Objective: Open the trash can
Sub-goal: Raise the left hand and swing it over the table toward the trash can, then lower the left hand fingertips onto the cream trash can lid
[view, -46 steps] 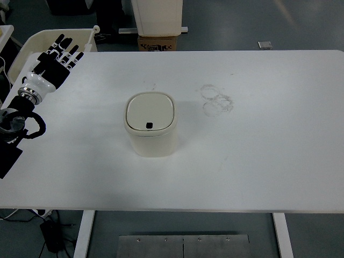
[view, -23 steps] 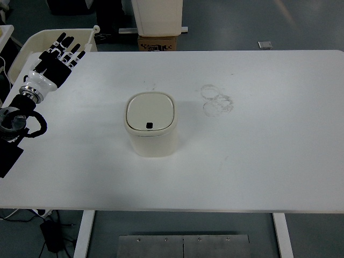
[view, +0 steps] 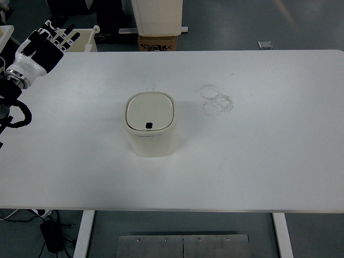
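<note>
A cream trash can (view: 151,124) with rounded corners stands upright near the middle of the white table (view: 258,156). Its lid is down, flat on top, with a small dark button (view: 149,126) at the lid's near edge. My left hand (view: 47,42), black and white, hovers at the table's far left corner, well away from the can, fingers stretched out straight and holding nothing. The right arm does not show.
Faint ring marks (view: 216,99) stain the table to the right of the can. A cream bin (view: 80,38) sits beyond the far left corner, and a white unit on a cardboard box (view: 157,42) stands behind the far edge.
My left hand has risen a little, still at the table's far left corner. The trash can has not moved and its lid stays down.
</note>
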`<act>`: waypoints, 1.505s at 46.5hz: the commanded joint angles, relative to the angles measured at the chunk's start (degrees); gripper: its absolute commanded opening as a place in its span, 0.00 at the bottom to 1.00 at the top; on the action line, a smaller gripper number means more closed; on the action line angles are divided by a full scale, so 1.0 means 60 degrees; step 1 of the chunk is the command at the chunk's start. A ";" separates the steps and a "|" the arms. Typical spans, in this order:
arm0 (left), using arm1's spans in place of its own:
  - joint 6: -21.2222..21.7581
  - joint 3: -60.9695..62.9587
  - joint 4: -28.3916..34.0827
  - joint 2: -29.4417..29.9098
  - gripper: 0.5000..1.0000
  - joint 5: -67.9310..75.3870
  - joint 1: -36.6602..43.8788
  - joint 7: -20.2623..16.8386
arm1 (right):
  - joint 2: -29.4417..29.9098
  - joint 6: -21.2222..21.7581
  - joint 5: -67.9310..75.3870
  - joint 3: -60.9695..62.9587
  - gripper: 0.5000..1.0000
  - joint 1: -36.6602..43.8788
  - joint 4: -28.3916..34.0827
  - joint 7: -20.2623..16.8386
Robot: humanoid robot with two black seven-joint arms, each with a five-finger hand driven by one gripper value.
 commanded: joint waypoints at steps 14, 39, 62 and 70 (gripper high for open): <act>0.0061 0.0790 -0.2582 0.1648 1.00 0.0182 -0.0139 0.0069 | 0.0000 0.0000 0.0000 -0.0001 0.99 0.0001 0.0001 0.0000; 0.0061 0.5653 -0.4501 0.3157 1.00 0.1148 -0.4459 0.0113 | 0.0000 0.0000 0.0000 -0.0001 0.99 0.0001 0.0001 0.0000; -0.0539 0.9711 -0.6508 0.3480 1.00 0.2012 -0.8444 0.0113 | 0.0000 0.0000 0.0000 -0.0001 0.99 0.0001 0.0001 0.0000; -0.0744 1.0298 -0.7094 0.3362 1.00 0.3169 -0.8884 0.0127 | 0.0000 0.0000 0.0000 -0.0001 0.99 0.0001 0.0001 0.0000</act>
